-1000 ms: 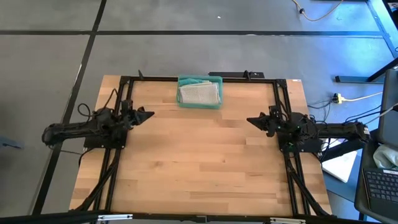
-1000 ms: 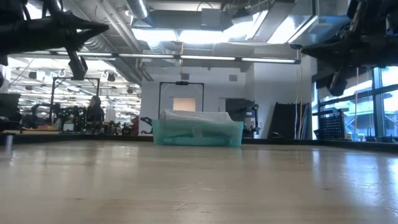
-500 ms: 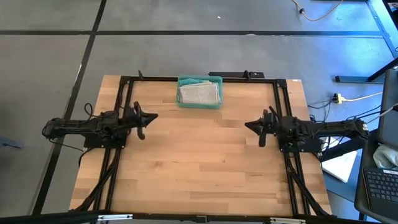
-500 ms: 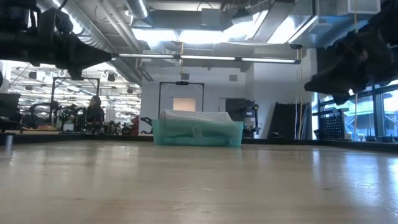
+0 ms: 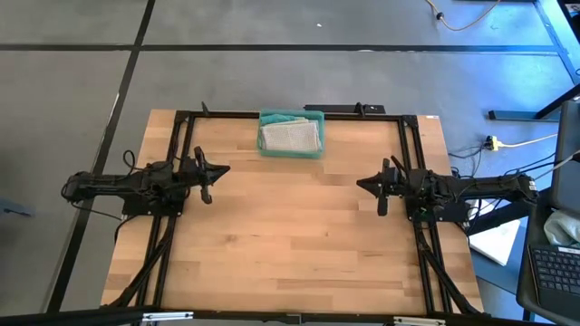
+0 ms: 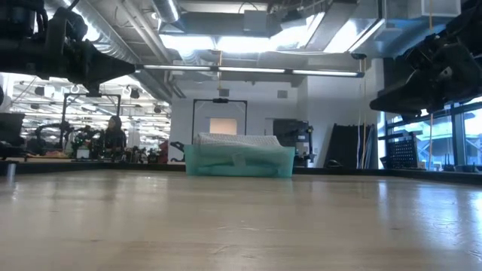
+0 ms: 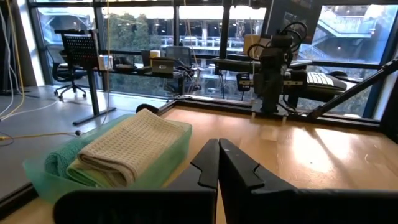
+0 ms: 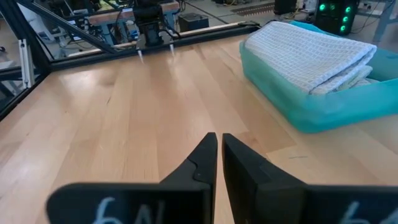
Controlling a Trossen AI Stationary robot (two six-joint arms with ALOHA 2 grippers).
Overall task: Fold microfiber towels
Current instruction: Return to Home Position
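The towels lie folded in a stack inside the bin, which sits at the middle of the bench's far edge, between the two arms and well apart from both. A light grey towel is on top. A pale green one shows under it, and a teal one is bunched at the bin's far side. From above, the top towel is a rectangle whose long axis runs left to right along the far edge, a little askew to the bin walls. In the low view the stack stands above the rim of the bin. In the right wrist view the grey towel shows its layered folded edges towards that side of the bin.

The left gripper hangs over the bench's left side and points inward, to the right. Its jaws are together, the tips meeting. In the low view it is raised well clear of the wood.

The right gripper mirrors it over the right side, pointing left, its jaws drawn together with only a thin slit between them. It too hangs high above the bench. Both are empty.
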